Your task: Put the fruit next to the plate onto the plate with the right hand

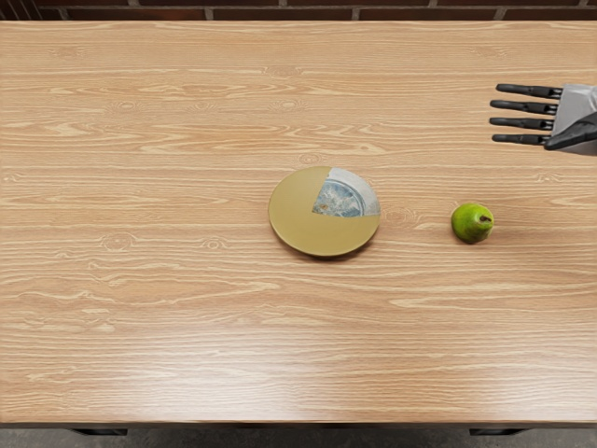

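Rightward of the plate (297, 227), green pear (472, 223) on table (187, 327); right robot hand (550, 117) splayed, empty.

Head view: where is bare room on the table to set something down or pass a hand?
Wide bare table lies left of the plate, and in front of and behind it. A narrower free strip separates plate and green fruit. The right hand, fingers spread, sits at the right edge behind the fruit, nothing between them. Nowhere is crowded.
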